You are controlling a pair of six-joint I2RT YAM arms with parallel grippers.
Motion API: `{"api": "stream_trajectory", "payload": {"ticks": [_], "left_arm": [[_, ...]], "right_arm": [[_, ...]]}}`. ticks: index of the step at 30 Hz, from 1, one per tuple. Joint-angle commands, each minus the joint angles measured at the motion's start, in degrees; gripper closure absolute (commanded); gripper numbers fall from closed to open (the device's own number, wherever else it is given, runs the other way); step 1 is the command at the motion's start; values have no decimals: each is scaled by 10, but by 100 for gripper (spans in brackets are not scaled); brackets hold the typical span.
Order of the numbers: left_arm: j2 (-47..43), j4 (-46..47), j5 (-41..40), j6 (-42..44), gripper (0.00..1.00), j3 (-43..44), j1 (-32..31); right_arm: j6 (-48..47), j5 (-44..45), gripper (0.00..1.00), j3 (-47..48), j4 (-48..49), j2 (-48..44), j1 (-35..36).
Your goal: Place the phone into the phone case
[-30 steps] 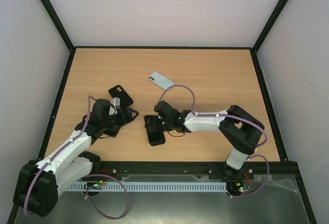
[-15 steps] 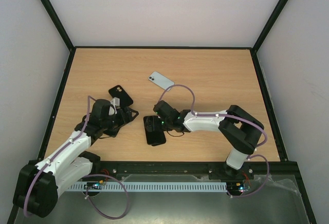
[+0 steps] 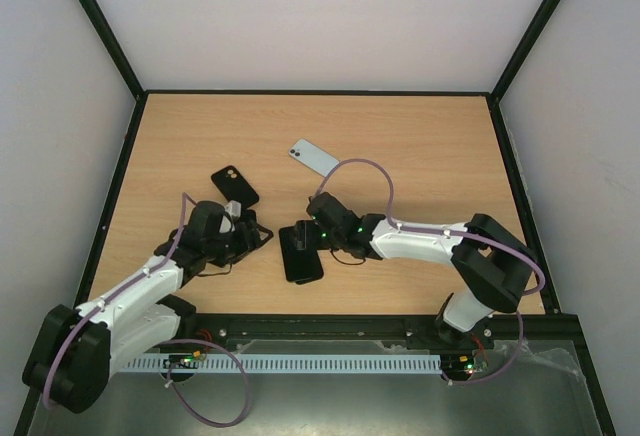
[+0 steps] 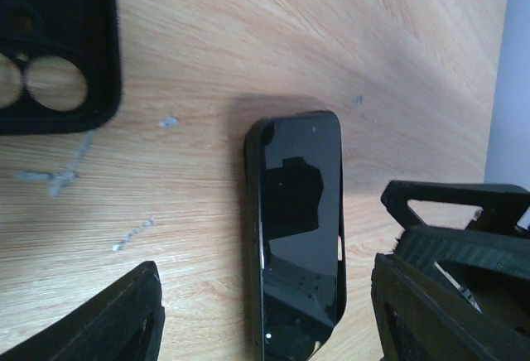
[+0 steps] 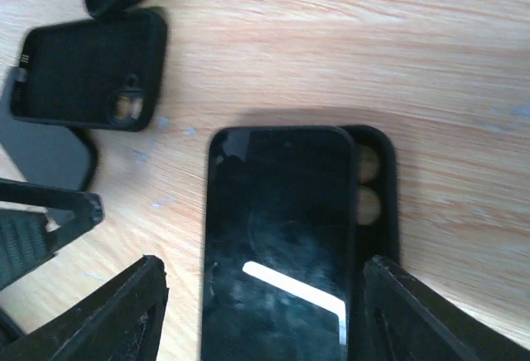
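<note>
A black phone [image 3: 301, 254] lies screen up and skewed on a black phone case [image 5: 374, 185], whose camera holes show past the phone's edge. The phone also shows in the left wrist view [image 4: 300, 220] and the right wrist view [image 5: 277, 237]. My right gripper [image 3: 303, 235] is open, its jaws wide on either side of the phone [image 5: 261, 315]. My left gripper [image 3: 256, 235] is open just left of the phone, which lies just past its fingertips [image 4: 261, 320]. Neither gripper holds anything.
A second, empty black case [image 3: 234, 186] lies behind my left gripper; it also shows in the right wrist view [image 5: 87, 75] and the left wrist view [image 4: 54, 46]. A light blue phone [image 3: 314, 156] lies face down farther back. The two grippers are close together.
My left gripper has moved right and nearer, closer to the black phone. My right arm's elbow has swung right while its gripper stays over the phone, which has barely shifted.
</note>
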Motion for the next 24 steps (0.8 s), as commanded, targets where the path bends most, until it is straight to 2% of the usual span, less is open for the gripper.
{"api": "stream_trajectory", "payload": {"ticks": [1, 8, 17, 24], "left_arm": [[22, 61, -3, -36, 33, -14, -33], [69, 116, -32, -77, 35, -15, -104], [92, 103, -62, -73, 36, -10, -116], [110, 88, -78, -78, 39, -8, -131]], "right_arm": [[1, 33, 36, -34, -4, -6, -5], [12, 32, 41, -65, 20, -2, -9], [55, -28, 58, -120, 98, 7, -8], [87, -39, 77, -142, 138, 13, -8]]}}
